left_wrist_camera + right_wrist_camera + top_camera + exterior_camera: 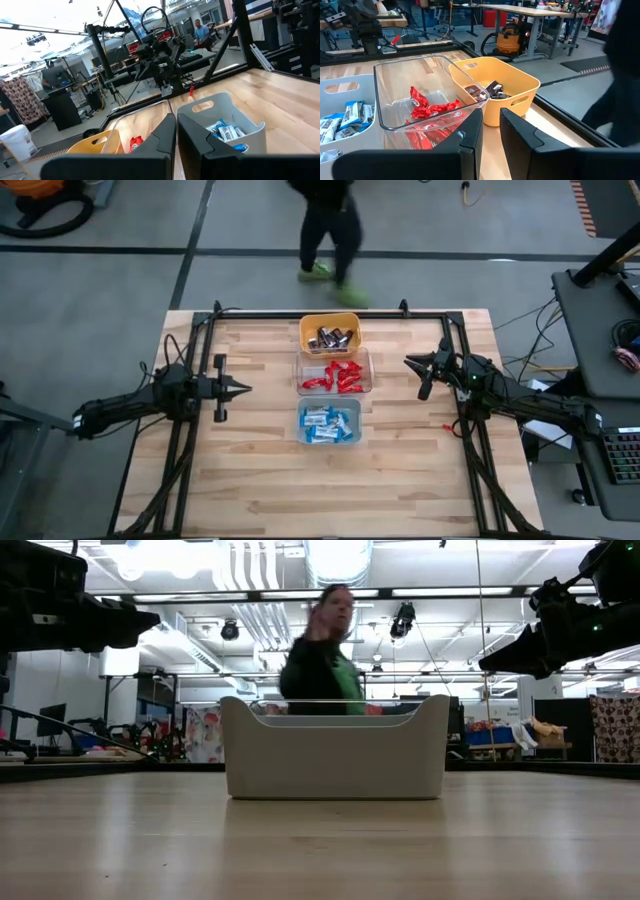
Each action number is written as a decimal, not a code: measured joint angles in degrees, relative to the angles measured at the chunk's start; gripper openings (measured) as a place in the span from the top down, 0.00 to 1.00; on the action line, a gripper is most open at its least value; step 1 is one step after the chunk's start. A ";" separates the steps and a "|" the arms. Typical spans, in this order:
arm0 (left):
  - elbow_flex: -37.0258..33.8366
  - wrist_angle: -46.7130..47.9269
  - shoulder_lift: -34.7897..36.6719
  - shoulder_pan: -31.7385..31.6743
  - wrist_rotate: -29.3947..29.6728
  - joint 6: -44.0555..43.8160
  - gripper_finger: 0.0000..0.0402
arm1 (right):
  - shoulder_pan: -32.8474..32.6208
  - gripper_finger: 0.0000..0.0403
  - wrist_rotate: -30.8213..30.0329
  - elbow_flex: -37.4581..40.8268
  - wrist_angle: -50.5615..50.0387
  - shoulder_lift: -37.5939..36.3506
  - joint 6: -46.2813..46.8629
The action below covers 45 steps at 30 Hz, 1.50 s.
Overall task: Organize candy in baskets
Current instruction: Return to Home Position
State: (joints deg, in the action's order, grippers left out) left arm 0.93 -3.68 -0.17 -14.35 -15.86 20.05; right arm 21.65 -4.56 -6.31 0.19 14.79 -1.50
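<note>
In the high view we see three baskets in a column at the centre of the table [250, 470], each just beside the next. The yellow basket [303, 330] is uppermost and holds the brown bars [335, 338]; the clear basket [299, 370] below it holds the red bars [340, 377]; the grey-blue basket [302, 426], lowest, holds the blue-and-white bars [328, 423].

The left gripper [244, 389] hangs left of centre, well apart from the baskets and pointing toward them; its wrist view shows its fingers together, with only a thin slit between them. The right gripper [408, 363] hangs right of centre, level with the clear basket; its fingers stand a small gap apart, empty.

In the low view both arms sit in the upper corners, above the table, with the grey-blue basket at centre. A person [328, 230] stands beyond the table at top centre.
</note>
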 joint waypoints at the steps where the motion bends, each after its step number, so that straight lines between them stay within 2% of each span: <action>1: 0.00 -0.02 -0.01 0.00 0.00 0.00 1.00 | 0.00 0.86 0.00 0.00 0.00 0.02 0.01; 11: 0.11 -0.31 -1.20 0.00 0.02 0.00 1.00 | -0.10 0.86 0.00 0.00 -0.02 -0.03 0.00; 17: 0.15 -0.20 -1.31 0.00 0.04 0.00 1.00 | -2.59 0.86 -0.53 0.00 -0.01 -5.73 0.09; 24: 0.17 -0.10 -1.33 0.00 0.07 0.00 1.00 | -13.67 0.86 -5.16 2.77 2.44 -14.50 -2.19; 26: 0.20 -0.15 -1.40 0.00 0.06 0.00 1.00 | -16.23 0.86 -4.92 5.21 7.63 -14.69 -4.00; 30: 0.22 0.28 -1.53 0.00 0.07 0.00 1.00 | -19.32 0.86 -6.02 5.53 8.39 -14.46 -2.54; 41: 0.22 0.26 -2.01 0.00 0.07 0.17 1.00 | -20.15 0.86 -3.68 5.60 11.48 -14.73 0.45; 45: 0.24 0.29 -1.99 0.00 0.07 0.17 1.00 | -20.13 0.86 1.23 5.62 9.99 -14.73 -1.00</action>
State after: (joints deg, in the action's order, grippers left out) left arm 1.16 -3.39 -2.15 -14.35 -15.79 20.23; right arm 1.52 -3.33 -0.69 10.18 0.05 -2.50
